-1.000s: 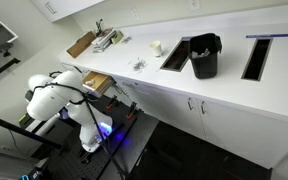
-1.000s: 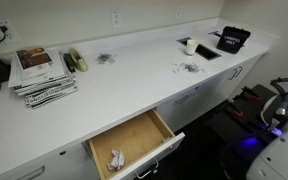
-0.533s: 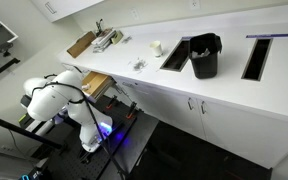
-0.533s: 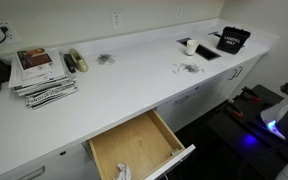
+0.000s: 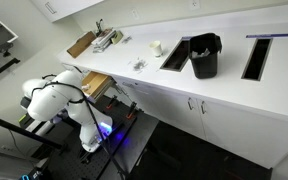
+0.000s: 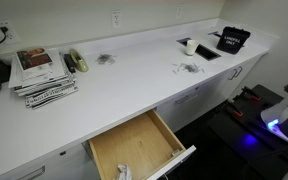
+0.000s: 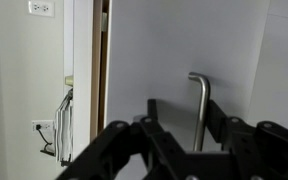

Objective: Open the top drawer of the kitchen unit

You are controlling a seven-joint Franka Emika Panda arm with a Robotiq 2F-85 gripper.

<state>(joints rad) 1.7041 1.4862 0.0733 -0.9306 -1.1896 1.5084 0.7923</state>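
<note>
The top drawer (image 6: 134,146) of the kitchen unit (image 6: 134,80) stands pulled out, and its light tan wooden inside shows. A small white thing (image 6: 122,172) lies in it near the front. The drawer also shows in an exterior view (image 5: 96,82), beside the white robot arm (image 5: 54,102). In the wrist view my gripper (image 7: 183,103) is up against the white drawer front (image 7: 239,50). Its two black fingers stand apart, with the slim bar handle (image 7: 200,95) between them, nearer one finger. The gripper itself is not clear in the exterior views.
On the worktop are a stack of papers and books (image 6: 42,72), small scattered items (image 6: 187,68), a black bin (image 5: 204,56) and dark recesses (image 5: 257,58). Below are white cabinet doors with small handles (image 5: 196,104). A robot stand (image 5: 44,140) is on the floor.
The drawer slid further out between one second and half a second ago, and the robot body drew back with it. My gripper has been opening since.
</note>
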